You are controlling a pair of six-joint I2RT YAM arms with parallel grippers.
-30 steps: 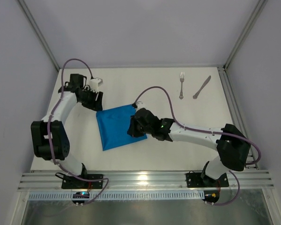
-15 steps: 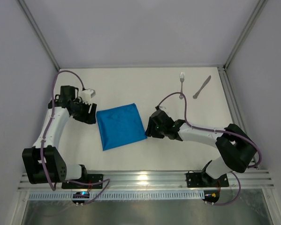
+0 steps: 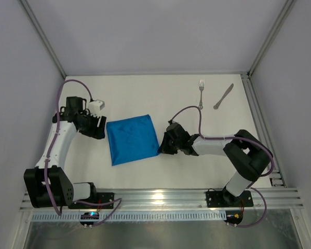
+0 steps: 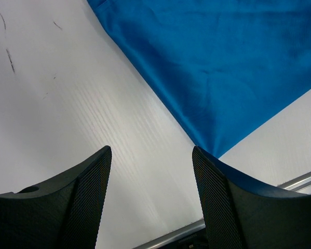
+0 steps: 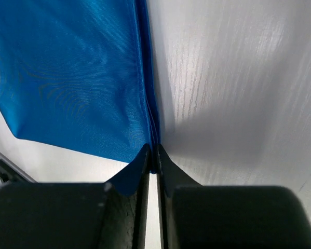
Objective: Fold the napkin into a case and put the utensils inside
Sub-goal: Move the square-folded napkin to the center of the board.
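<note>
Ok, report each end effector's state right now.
left end effector: open, holding nothing.
right end effector: shut on the edge of the napkin.

table (image 3: 145, 98): white, scuffed | rail (image 3: 160, 196): metal, near edge | walls (image 3: 155, 31): grey

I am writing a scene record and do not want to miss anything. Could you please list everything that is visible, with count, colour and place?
napkin: one, bright blue, folded flat, left of the table's centre
fork: one, silver, far right part of the table
knife: one, silver, just right of the fork, lying aslant
table: one, white, under everything
cables: two, purple, one along each arm
left gripper: one, black, open, beside the napkin's left side, holding nothing
right gripper: one, black, shut on the napkin's right edge
</note>
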